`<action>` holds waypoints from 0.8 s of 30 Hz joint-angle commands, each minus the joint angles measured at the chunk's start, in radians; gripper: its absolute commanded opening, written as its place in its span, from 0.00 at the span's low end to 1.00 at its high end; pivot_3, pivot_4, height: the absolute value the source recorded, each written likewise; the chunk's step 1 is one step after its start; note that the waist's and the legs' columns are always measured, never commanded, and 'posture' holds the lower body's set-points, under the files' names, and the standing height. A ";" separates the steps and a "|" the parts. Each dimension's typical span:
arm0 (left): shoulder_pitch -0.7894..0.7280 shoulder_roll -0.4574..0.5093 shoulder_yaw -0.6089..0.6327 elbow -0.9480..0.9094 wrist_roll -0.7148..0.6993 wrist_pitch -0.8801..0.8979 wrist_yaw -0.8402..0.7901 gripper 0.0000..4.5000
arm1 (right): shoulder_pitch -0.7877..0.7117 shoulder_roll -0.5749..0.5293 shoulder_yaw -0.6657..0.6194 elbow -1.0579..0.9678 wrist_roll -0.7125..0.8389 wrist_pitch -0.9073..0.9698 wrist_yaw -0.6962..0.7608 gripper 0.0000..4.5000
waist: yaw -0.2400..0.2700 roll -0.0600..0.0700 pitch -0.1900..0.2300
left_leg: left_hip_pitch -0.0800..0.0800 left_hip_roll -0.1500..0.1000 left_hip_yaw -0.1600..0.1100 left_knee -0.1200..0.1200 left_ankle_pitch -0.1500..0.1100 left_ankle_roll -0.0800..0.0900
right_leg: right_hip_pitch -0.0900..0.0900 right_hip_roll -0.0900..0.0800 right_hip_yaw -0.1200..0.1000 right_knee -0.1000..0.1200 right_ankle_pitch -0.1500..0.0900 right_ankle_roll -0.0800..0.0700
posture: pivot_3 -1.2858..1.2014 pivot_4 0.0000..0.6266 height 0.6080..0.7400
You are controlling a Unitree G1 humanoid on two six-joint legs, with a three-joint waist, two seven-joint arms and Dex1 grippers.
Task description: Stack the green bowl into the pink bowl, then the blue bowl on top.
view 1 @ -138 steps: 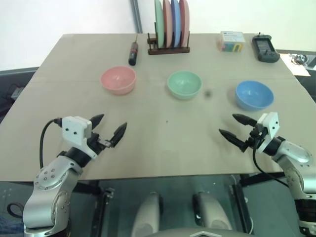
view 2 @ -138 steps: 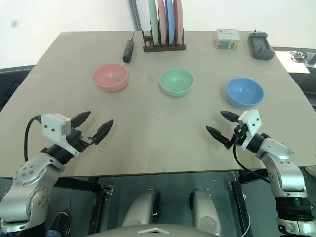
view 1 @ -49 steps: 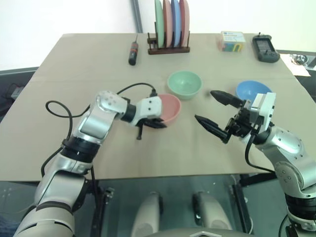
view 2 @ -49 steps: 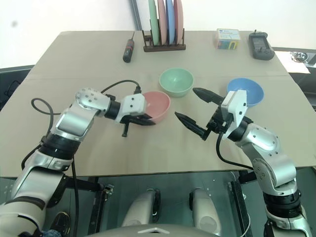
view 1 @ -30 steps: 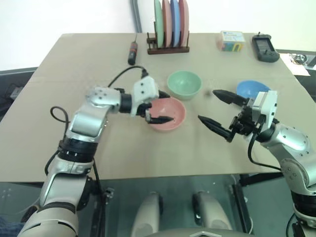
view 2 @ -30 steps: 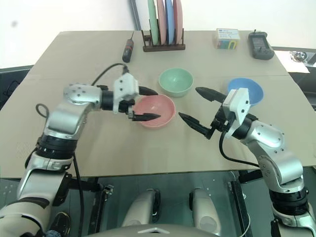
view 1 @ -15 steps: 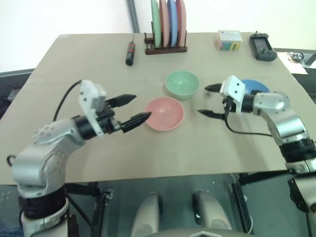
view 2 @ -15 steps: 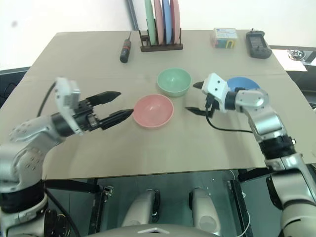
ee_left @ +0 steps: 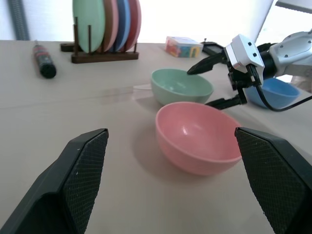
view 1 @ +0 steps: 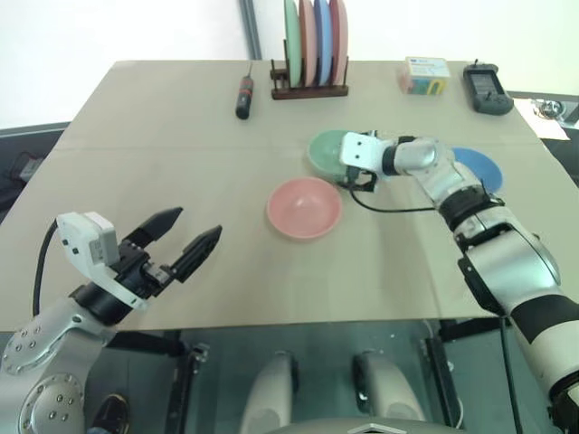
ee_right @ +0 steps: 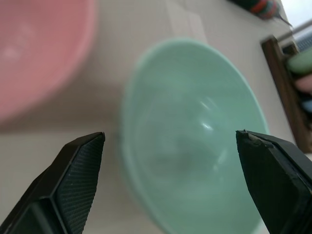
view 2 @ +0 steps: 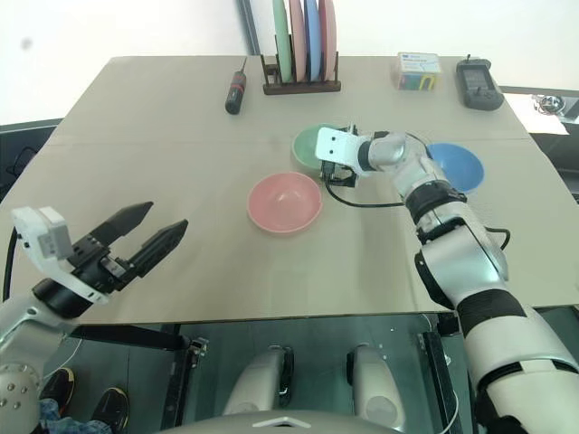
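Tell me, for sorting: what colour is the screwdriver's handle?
Black with a red band, clearest in the left eye view.

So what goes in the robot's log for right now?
right gripper: open at mint-green plastic bowl | left gripper: open, empty | salmon-pink plastic bowl: empty

Head stereo overhead; wrist close-ups

Bright even light, soft shadows; green bowl (ee_right: 195,141) blurred close-up, perhaps out of focus.
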 commanded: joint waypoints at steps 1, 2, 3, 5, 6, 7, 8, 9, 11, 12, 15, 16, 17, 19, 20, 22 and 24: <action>0.019 0.006 0.008 -0.055 -0.032 -0.051 0.024 0.99 | -0.042 0.026 0.001 0.049 -0.039 -0.011 -0.029 0.95 | -0.002 0.000 0.000 | 0.000 0.000 0.000 0.000 0.000 0.000 | 0.000 0.000 0.000 0.000 0.000 0.000 | 0.52 0.24 1.00; 0.030 0.009 0.009 -0.058 -0.034 -0.056 0.029 1.00 | -0.040 0.033 0.006 0.061 -0.051 -0.012 -0.014 0.89 | -0.003 0.000 0.000 | 0.000 0.000 0.000 0.000 0.000 0.000 | 0.000 0.000 0.000 0.000 0.000 0.000 | 0.52 0.24 1.00; 0.040 0.012 0.010 -0.059 -0.036 -0.061 0.034 1.00 | -0.039 0.038 0.007 0.068 -0.059 -0.014 -0.004 0.84 | -0.004 0.000 0.000 | 0.000 0.000 0.000 0.000 0.000 0.000 | 0.000 0.000 0.000 0.000 0.000 0.000 | 0.52 0.24 1.00; 0.060 0.018 0.008 -0.060 -0.037 -0.072 0.041 1.00 | -0.039 0.046 0.002 0.079 -0.069 -0.015 0.001 0.65 | -0.006 0.001 0.000 | 0.000 0.000 0.000 -0.001 0.000 0.000 | 0.000 0.000 0.000 0.000 0.000 0.000 | 0.52 0.24 1.00; 0.066 0.021 0.005 -0.059 -0.039 -0.078 0.045 1.00 | -0.040 0.048 -0.002 0.081 -0.072 -0.015 0.001 0.53 | -0.006 0.001 0.000 | 0.000 0.000 0.000 -0.001 0.000 0.000 | -0.001 0.000 0.000 0.000 0.000 0.000 | 0.52 0.24 1.00; 0.070 0.024 0.003 -0.058 -0.042 -0.083 0.048 1.00 | -0.041 0.051 -0.006 0.082 -0.074 -0.015 0.003 0.43 | -0.006 0.001 0.000 | 0.000 0.000 0.000 -0.001 0.000 0.000 | -0.001 0.000 0.000 0.000 0.000 0.000 | 0.52 0.24 1.00; 0.072 0.027 0.000 -0.056 -0.045 -0.088 0.052 1.00 | -0.042 0.052 -0.009 0.084 -0.075 -0.015 0.005 0.34 | -0.006 0.001 0.000 | 0.000 0.000 0.000 -0.001 0.000 0.000 | -0.001 0.000 0.000 0.000 0.000 0.000 | 0.52 0.24 1.00; 0.074 0.030 -0.003 -0.054 -0.047 -0.092 0.055 1.00 | -0.042 0.053 -0.011 0.084 -0.076 -0.015 0.008 0.25 | -0.005 0.001 0.000 | 0.000 0.000 0.000 -0.001 0.000 0.000 | -0.001 0.000 0.000 0.000 0.000 0.000 | 0.52 0.24 1.00; 0.077 0.035 -0.012 -0.049 -0.049 -0.100 0.058 1.00 | -0.044 0.053 -0.016 0.083 -0.077 -0.019 0.013 0.06 | -0.005 0.001 0.000 | 0.000 0.000 0.000 -0.001 0.000 0.000 | 0.000 0.000 0.000 0.000 0.000 0.000 | 0.52 0.24 1.00; 0.078 0.037 -0.017 -0.046 -0.049 -0.104 0.060 1.00 | -0.046 0.052 -0.018 0.082 -0.078 -0.022 0.015 0.01 | -0.005 0.001 0.000 | 0.000 0.000 0.000 -0.001 0.000 0.000 | -0.001 0.000 0.000 0.000 0.000 0.000 | 0.52 0.24 1.00; 0.077 0.044 -0.029 -0.041 -0.051 -0.112 0.062 1.00 | -0.056 0.044 -0.029 0.072 -0.078 -0.038 0.024 0.01 | -0.005 0.001 0.000 | 0.000 0.000 0.000 -0.001 0.000 0.000 | -0.001 0.000 0.000 0.000 0.000 0.000 | 0.52 0.24 1.00; 0.076 0.047 -0.032 -0.039 -0.052 -0.114 0.062 1.00 | -0.060 0.040 -0.035 0.067 -0.074 -0.044 0.032 0.01 | -0.005 0.001 0.000 | 0.000 0.000 0.000 -0.001 0.000 0.000 | -0.001 0.000 0.000 0.000 0.000 0.000 | 0.52 0.24 1.00; 0.073 0.051 -0.035 -0.034 -0.052 -0.116 0.061 1.00 | -0.067 0.040 -0.053 0.057 -0.054 -0.041 0.059 0.01 | -0.005 0.001 0.000 | 0.000 0.000 0.000 -0.001 0.000 0.000 | -0.001 0.000 0.000 0.000 0.000 0.000 | 0.52 0.24 1.00; 0.070 0.059 -0.039 -0.024 -0.052 -0.121 0.058 1.00 | -0.079 0.045 -0.102 0.031 0.002 -0.023 0.127 0.01 | -0.005 0.001 0.001 | 0.000 0.000 0.000 -0.001 0.000 0.000 | -0.001 0.000 0.000 0.000 0.000 0.000 | 0.52 0.24 1.00; 0.069 0.064 -0.041 -0.018 -0.052 -0.123 0.054 1.00 | -0.083 0.047 -0.128 0.006 0.036 -0.013 0.179 0.01 | -0.005 0.001 0.001 | 0.000 0.000 0.000 -0.001 0.000 0.000 | -0.001 0.000 0.000 0.000 0.000 0.000 | 0.52 0.24 1.00; 0.068 0.076 -0.043 -0.003 -0.049 -0.129 0.043 1.00 | -0.084 0.044 -0.157 -0.070 0.087 0.007 0.279 0.01 | -0.009 0.001 0.001 | 0.000 0.000 0.000 -0.001 0.000 0.000 | -0.001 0.001 0.000 0.000 0.000 0.000 | 0.52 0.24 1.00; 0.063 0.091 -0.047 0.013 -0.047 -0.131 0.029 1.00 | -0.067 0.029 -0.167 -0.196 0.127 0.048 0.372 0.01 | -0.011 0.002 0.001 | 0.000 0.000 0.000 -0.002 0.000 0.000 | -0.001 0.001 0.000 0.000 0.000 0.000 | 0.52 0.24 1.00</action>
